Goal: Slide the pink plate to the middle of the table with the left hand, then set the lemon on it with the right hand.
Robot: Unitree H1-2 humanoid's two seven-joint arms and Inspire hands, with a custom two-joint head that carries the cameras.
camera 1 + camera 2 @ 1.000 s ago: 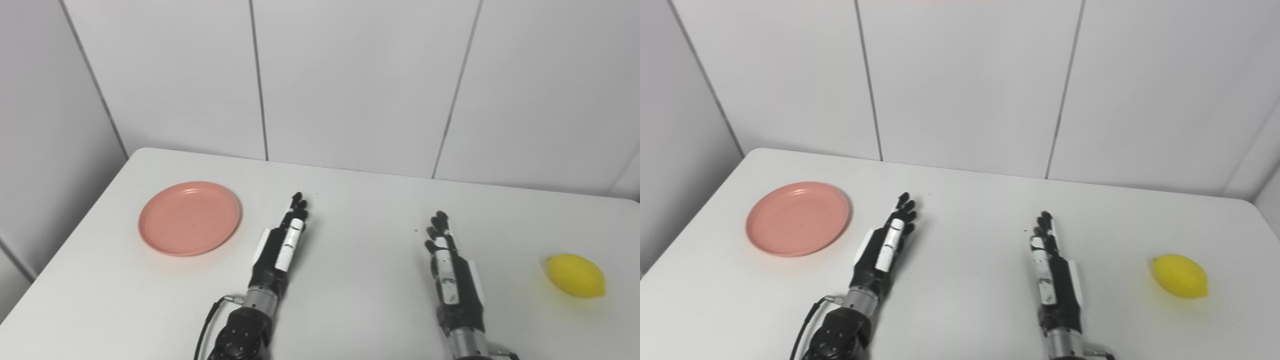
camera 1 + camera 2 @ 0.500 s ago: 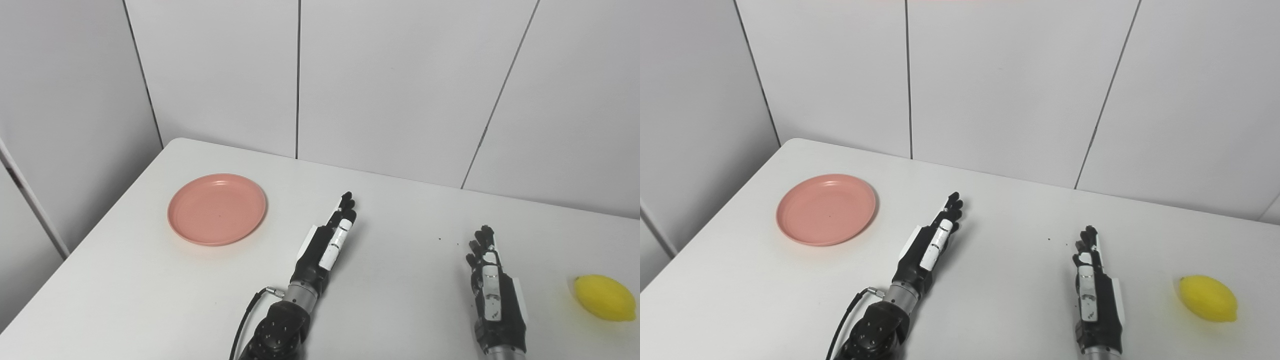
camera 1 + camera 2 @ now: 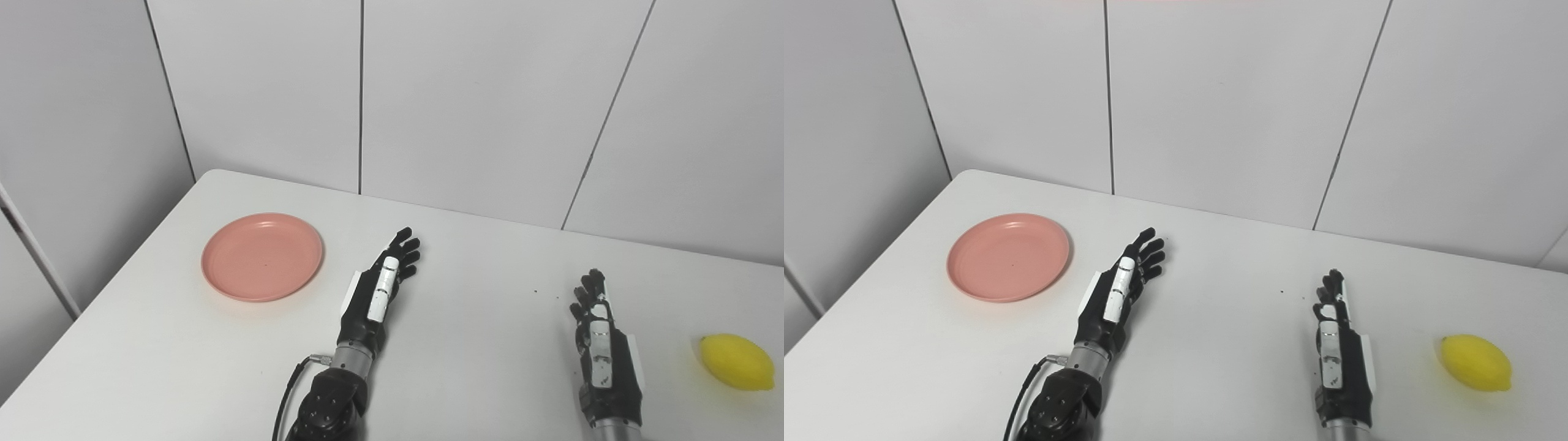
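The pink plate (image 3: 262, 256) lies empty on the white table (image 3: 478, 367) at the left. My left hand (image 3: 380, 288) is open, fingers stretched out, just above the table to the right of the plate and apart from it. The yellow lemon (image 3: 735, 362) lies on the table at the far right. My right hand (image 3: 599, 340) is open and empty, left of the lemon and apart from it. The plate (image 3: 1008, 256) and the lemon (image 3: 1475, 362) show the same way in the right eye view.
White wall panels stand right behind the table's far edge. The table's left edge runs close to the plate. A black cable (image 3: 286, 392) hangs by my left forearm.
The camera swung left early on. Since half a second ago my left hand has shifted a little left toward the plate and its fingers have spread. The right hand, plate and lemon stay put.
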